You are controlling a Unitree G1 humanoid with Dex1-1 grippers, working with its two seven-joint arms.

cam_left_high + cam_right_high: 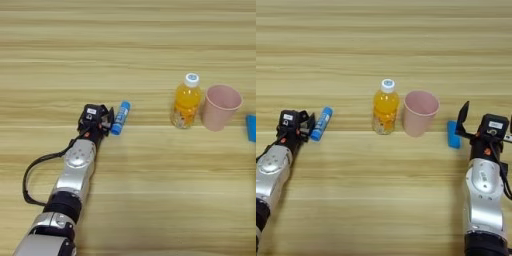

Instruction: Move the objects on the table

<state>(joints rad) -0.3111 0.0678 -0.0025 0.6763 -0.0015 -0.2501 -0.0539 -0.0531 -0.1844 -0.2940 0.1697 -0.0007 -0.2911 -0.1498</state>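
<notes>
A slim blue-and-white tube (pixel 120 117) lies on the table (pixel 125 45) left of centre. My left gripper (pixel 106 120) sits right against the tube's left side. An orange-drink bottle (pixel 385 106) with a white cap stands upright mid-table. A pink cup (pixel 419 112) stands upright just to the bottle's right. A small blue block (pixel 453 134) lies right of the cup. My right gripper (pixel 483 117) is beside that block, open, with one black finger (pixel 462 116) raised just above the block and nothing held.
The bottle and cup stand almost touching. Bare wood stretches across the far half of the table and the near middle between my two arms. A black cable (pixel 27 180) loops off the left forearm.
</notes>
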